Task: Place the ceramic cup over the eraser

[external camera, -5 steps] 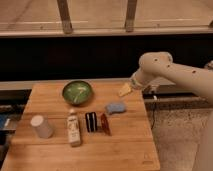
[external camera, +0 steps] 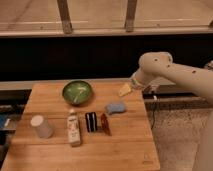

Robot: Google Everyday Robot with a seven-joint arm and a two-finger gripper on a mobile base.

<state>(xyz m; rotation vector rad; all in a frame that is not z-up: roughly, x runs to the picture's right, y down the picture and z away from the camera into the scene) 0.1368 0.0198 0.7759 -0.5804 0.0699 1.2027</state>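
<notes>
The off-white ceramic cup (external camera: 42, 126) stands at the left side of the wooden table (external camera: 125, 150), near its left edge. The eraser (external camera: 91, 121), a small black block with thin white stripes, lies in the middle of the table, between a white bottle and a reddish-brown item. My gripper (external camera: 125, 89) hangs over the table's back right part, far from the cup and above and to the right of the eraser. It is empty of the task's things.
A green bowl (external camera: 77, 92) sits at the back middle. A white bottle with a label (external camera: 74, 128) lies left of the eraser. A reddish-brown narrow item (external camera: 105, 123) lies right of it. A light blue pad (external camera: 115, 107) lies further right. The floor lies right of the table.
The arm and gripper have not moved; the objects on the table have not moved.
</notes>
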